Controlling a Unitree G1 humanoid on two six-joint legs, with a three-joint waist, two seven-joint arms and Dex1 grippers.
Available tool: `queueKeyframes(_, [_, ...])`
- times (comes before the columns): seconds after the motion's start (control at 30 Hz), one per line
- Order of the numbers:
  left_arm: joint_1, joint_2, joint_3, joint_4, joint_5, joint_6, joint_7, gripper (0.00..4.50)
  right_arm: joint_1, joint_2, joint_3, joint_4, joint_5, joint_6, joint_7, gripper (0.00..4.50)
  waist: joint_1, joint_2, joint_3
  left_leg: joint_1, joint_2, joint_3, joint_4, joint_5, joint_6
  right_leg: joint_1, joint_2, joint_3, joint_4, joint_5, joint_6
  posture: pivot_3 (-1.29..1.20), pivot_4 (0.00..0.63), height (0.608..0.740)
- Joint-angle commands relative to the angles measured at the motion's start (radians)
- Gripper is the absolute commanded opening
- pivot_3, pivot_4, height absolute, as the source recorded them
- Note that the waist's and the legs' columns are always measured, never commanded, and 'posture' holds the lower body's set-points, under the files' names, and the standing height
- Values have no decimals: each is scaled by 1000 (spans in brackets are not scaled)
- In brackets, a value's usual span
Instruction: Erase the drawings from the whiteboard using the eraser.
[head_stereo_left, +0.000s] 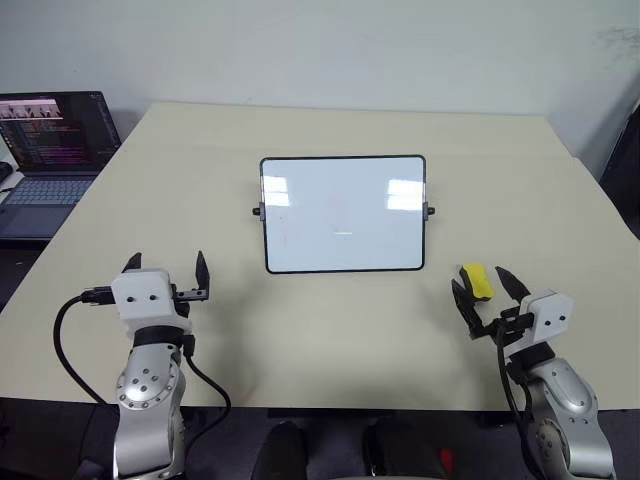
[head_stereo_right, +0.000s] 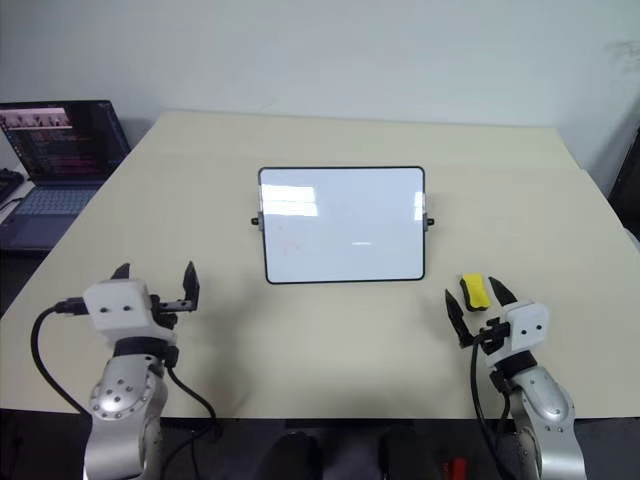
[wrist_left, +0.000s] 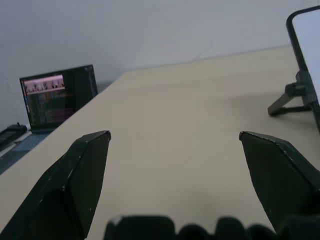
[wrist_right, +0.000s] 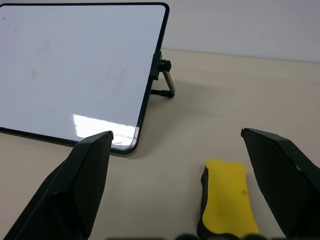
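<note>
The whiteboard (head_stereo_left: 342, 213) stands propped on its small side stands in the middle of the beige table. Of the drawings, its glossy face carries just faint reddish traces (wrist_right: 34, 75). The eraser (wrist_right: 226, 202), yellow on top with a black base, lies flat on the table near the board's lower right corner. My right gripper (head_stereo_left: 481, 280) is open. Its two fingers stand wide on either side of the eraser, and neither touches it. My left gripper (head_stereo_left: 167, 258) is open and holds nothing, hovering over bare table in front of the board's left side.
An open laptop (head_stereo_left: 50, 150) with a lit screen sits on a lower surface beyond the table's left edge. The table's near edge (head_stereo_left: 330, 408) runs just under both wrists. A light wall rises behind the table.
</note>
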Motion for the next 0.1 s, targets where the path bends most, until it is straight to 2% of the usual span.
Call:
queueKeyframes(0.03, [1,-22,-22,-22,27,3,36,4500,9,-17,-12,-70,42,26,15,4439,0,0,0,-1,0,0,0,0,0,0,0,0,-1,0,0,0,150,740])
queueKeyframes(0.1, [-21,-30,-24,-4,26,14,48,4500,0,-31,-31,-76,58,48,14,4439,0,0,0,-1,0,0,0,0,0,-1,0,0,-1,0,0,0,150,740])
